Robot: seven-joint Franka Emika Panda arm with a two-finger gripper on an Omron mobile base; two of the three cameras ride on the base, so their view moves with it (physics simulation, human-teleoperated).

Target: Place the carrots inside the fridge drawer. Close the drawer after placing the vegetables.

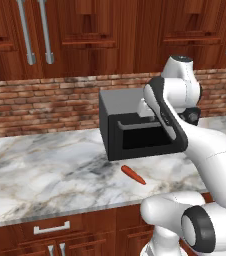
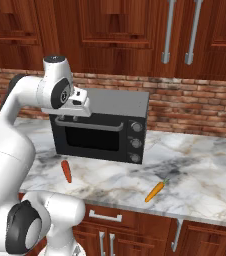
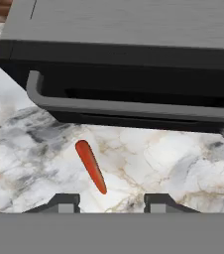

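A slim red-orange carrot lies flat on the marble counter, just in front of the black oven's left end. A second carrot, brighter orange with a green stub, lies near the counter's front edge further right. My gripper hovers above the counter, open, with nothing between its fingers. The red-orange carrot sits just ahead of it, slightly toward the left fingertip. The hand is held high in front of the oven. The fridge drawer is out of view.
A black toaster oven with a grey bar handle stands against the brick backsplash, close behind the red-orange carrot. Wooden cabinets hang above, and drawers sit below the counter's front edge.
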